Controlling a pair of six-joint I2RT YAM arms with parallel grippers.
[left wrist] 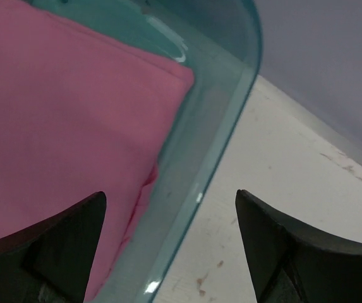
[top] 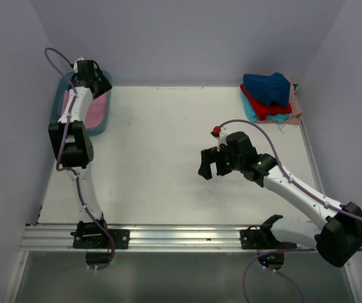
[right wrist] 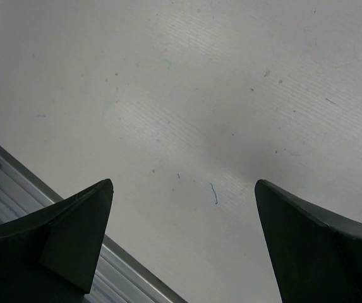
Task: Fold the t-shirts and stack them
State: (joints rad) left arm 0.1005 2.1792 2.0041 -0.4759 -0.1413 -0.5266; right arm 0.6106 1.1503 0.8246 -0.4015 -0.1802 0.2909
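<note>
A folded pink t-shirt (top: 96, 112) lies inside the teal plastic bin (top: 107, 108) at the back left; it fills the left of the left wrist view (left wrist: 60, 120). My left gripper (top: 92, 79) is open and empty, hanging over the bin's rim (left wrist: 222, 136), one fingertip (left wrist: 79, 233) above the pink shirt, the other above the table. A stack of shirts sits at the back right: navy blue (top: 268, 87) on top, red (top: 264, 108), teal (top: 250, 112) and peach (top: 294, 104) below. My right gripper (top: 213, 165) is open and empty above bare table (right wrist: 218, 113).
The white table (top: 168, 164) has a metal rail (top: 168, 237) along its near edge, also seen in the right wrist view (right wrist: 16, 177). Pale walls close in the back and both sides.
</note>
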